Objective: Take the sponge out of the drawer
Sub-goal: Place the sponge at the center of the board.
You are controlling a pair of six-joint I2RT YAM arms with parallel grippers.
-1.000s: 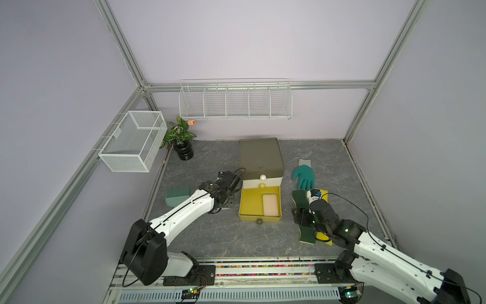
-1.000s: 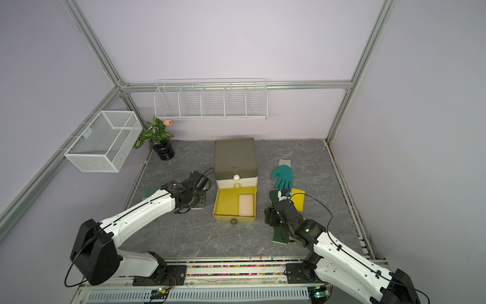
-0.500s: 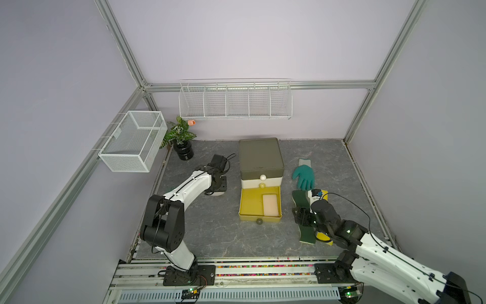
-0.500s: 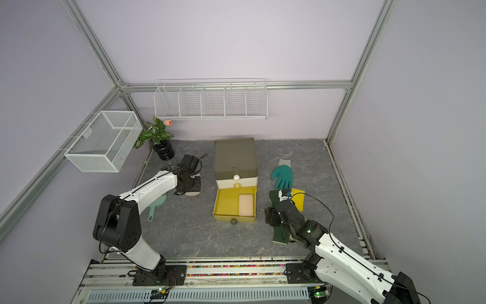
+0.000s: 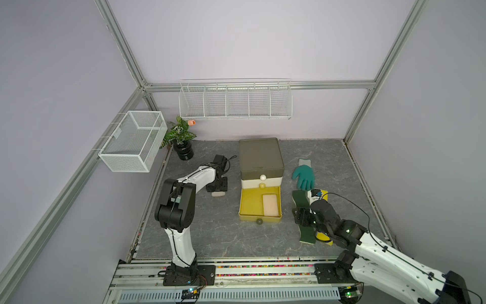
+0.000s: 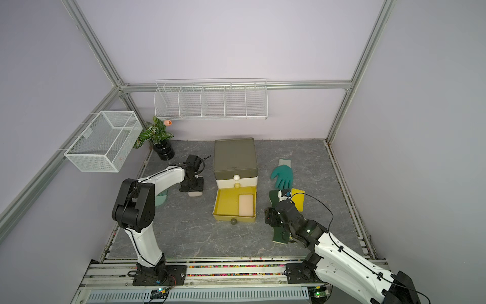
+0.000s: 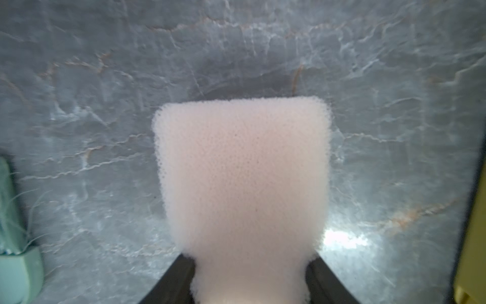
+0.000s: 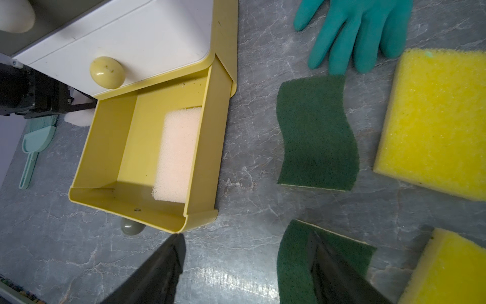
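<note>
**One pink sponge out, another left in the drawer**

In both top views the left gripper (image 5: 217, 190) sits low over the grey marbled table (image 5: 210, 231), beside the olive-topped drawer unit (image 5: 260, 155). A pale pink foam sponge (image 5: 218, 194) shows under it. A second pink sponge (image 5: 270, 205) lies flat along the right wall of the pulled-out yellow plastic drawer (image 5: 249, 205). The right gripper (image 6: 270, 218) hovers above a dark green scouring pad (image 6: 279, 235). Its jaws are too small to read here.

In the left wrist view the jaws pinch the near end of the pale pink foam sponge, and the foam is waisted between them. I cannot tell whether its far end touches the table.

In the right wrist view the jaws stand wide apart and hold nothing. The second pink sponge is plain here, tight in the drawer's corner.

It looks light, soft and springy. A modest squeeze across its short width should hold it, though the wall leaves little room for a jaw.

The drawer's back is hidden under the white drawer front (image 8: 118, 39) above it.
</note>
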